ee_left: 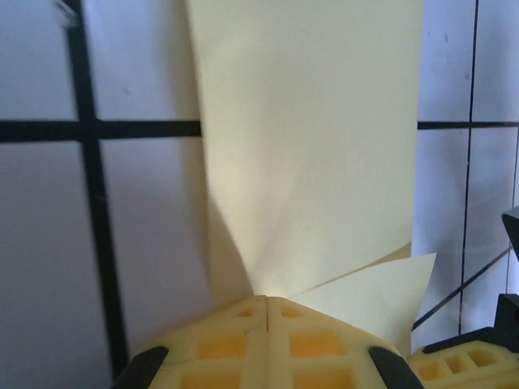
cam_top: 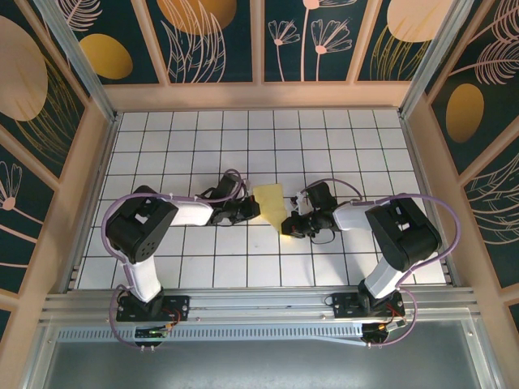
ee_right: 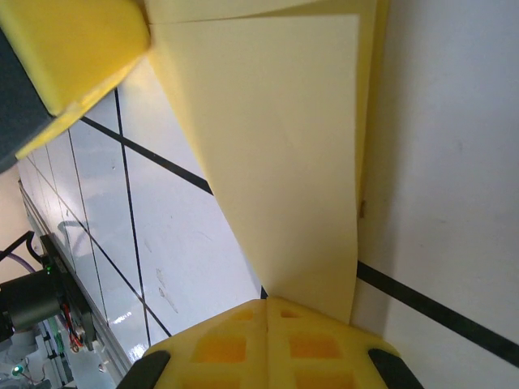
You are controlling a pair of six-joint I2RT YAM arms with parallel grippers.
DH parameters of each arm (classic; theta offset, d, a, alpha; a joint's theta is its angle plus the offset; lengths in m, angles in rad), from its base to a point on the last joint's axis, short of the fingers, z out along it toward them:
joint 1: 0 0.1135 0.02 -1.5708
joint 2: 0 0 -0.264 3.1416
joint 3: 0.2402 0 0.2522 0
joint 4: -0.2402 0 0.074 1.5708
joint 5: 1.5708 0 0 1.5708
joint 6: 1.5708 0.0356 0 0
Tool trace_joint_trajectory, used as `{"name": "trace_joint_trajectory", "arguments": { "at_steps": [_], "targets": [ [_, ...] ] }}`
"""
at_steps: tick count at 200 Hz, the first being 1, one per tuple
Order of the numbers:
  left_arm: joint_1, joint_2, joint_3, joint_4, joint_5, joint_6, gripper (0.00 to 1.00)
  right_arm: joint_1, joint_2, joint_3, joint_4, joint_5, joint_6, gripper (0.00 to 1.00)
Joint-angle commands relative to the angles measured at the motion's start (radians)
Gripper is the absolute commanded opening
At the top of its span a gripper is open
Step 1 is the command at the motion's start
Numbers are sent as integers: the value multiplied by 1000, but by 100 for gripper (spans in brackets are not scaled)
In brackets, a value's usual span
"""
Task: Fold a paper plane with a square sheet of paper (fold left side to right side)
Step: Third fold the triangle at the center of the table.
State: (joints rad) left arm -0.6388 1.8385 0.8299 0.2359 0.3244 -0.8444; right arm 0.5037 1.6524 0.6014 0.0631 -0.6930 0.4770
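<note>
The square sheet of paper [cam_top: 272, 204] is pale yellow and lies folded into layered flaps on the white grid table, between my two grippers. It is a slanted, creased strip and does not have the shape of a paper plane. My left gripper [cam_top: 254, 209] is at its left edge. In the left wrist view the jaws [ee_left: 267, 300] are shut, with the paper [ee_left: 308, 138] running into their tips. My right gripper [cam_top: 291, 226] is at the paper's lower right corner. Its jaws [ee_right: 267, 304] are shut too, pinching a flap of the paper [ee_right: 276, 162].
The grid table [cam_top: 203, 142] is boxed in by wooden-framed patterned walls [cam_top: 259, 40] at the back and sides. An aluminium rail [cam_top: 259, 301] runs along the near edge by both arm bases. The left gripper's yellow finger [ee_right: 73, 40] reaches into the right wrist view.
</note>
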Motion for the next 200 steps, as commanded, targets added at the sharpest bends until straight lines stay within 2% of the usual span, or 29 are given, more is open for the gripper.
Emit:
{"name": "trace_joint_trajectory", "arguments": {
  "at_steps": [1,65,112,156,200],
  "targets": [
    [44,-6,-31,-52,-119,45,0,7,54,-33,-113,128,-19,0],
    [63,-35,11,-84,-132,88,1,7,50,-32,-110,126,-17,0],
    [62,-193,-12,-111,-176,111,2,7,50,-28,-100,125,-10,0],
    [42,-255,-60,-17,-26,88,3,7,49,-26,-96,133,-9,0],
    [-69,-176,-3,-26,-5,77,2,7,51,-28,-99,141,-11,0]
  ]
}}
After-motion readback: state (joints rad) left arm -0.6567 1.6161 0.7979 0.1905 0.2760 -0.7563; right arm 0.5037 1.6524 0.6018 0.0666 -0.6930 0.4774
